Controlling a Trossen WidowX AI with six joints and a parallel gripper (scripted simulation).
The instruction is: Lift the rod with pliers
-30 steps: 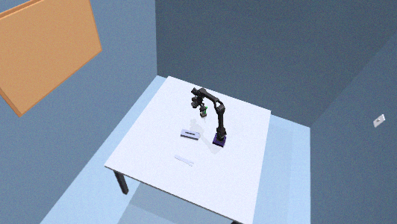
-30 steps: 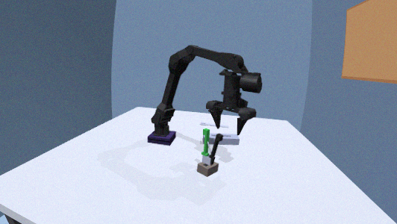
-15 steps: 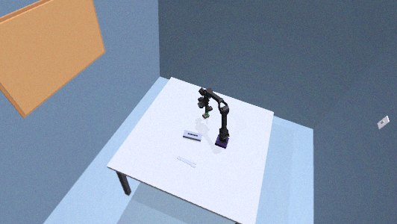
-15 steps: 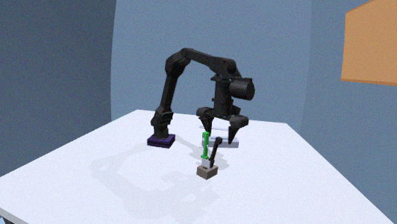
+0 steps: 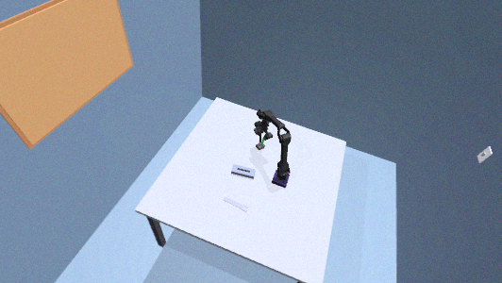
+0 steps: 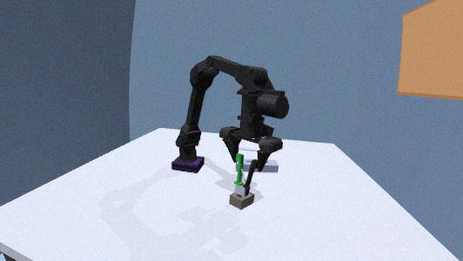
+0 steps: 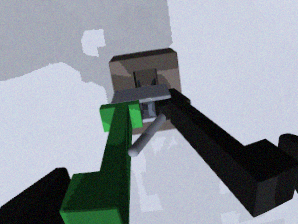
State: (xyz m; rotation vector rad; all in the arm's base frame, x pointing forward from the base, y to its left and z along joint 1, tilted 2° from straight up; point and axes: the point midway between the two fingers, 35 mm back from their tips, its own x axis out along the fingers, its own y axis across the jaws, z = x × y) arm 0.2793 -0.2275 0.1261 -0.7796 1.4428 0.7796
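The pliers (image 5: pixel 261 143) (image 6: pixel 240 190) (image 7: pixel 142 94) are seated head down in a small brown holster (image 5: pixel 259 146) (image 6: pixel 239 201) (image 7: pixel 168 70) on the white table (image 5: pixel 189 189) (image 6: pixel 326 209) (image 7: pixel 240 50). Their green handle (image 5: pixel 263 140) (image 6: pixel 239 169) (image 7: pixel 116 145) is held nearly upright, while the black handle (image 6: pixel 250 176) (image 7: pixel 215 140) is tilted away from it, so the two are spread at the top. A thin grey bar (image 7: pixel 147 135) is seen between the handles from the wrist.

The gripper (image 5: pixel 263 134) (image 6: pixel 248 165) (image 7: pixel 177 163) is pointed downward at the upper ends of the handles, its fingers wide apart and nothing clamped between them. Whether either handle is touched cannot be told.

In the top view, the pale block (image 5: pixel 243 174) (image 6: pixel 270 168) with the dark slot is placed to the left of the arm's purple base (image 5: pixel 275 182) (image 6: pixel 175 166), nearer than the holster. The rod cannot be distinguished clearly inside the slot. A flat pale strip (image 5: pixel 235 204) (image 6: pixel 249 150) is laid nearer still, apart from the block.
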